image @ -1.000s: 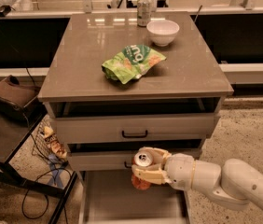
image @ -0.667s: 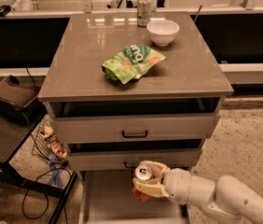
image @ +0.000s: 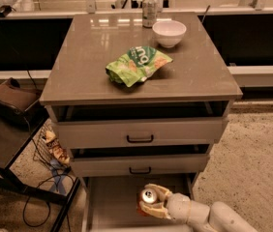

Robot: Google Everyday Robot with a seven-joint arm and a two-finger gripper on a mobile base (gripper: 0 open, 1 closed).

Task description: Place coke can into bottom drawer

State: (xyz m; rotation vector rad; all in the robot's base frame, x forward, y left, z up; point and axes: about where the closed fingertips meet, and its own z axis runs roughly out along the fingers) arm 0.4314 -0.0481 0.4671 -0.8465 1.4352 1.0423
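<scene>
The tabletop (image: pixel 88 66) sits far above the end effector (image: pixel 155 202). The bottom drawer (image: pixel 112 207) is open right under it. The end effector squeezes the coke can (image: pixel 149 195), silver top up, over the drawer floor.

One camera looks down from high in front of the cabinet (image: pixel 141 129), fairly near; the worktop (image: pixel 78 76) fills the upper half, and the tool (image: pixel 151 203), clasping the coke can (image: pixel 148 196), sits at the bottom edge.
</scene>
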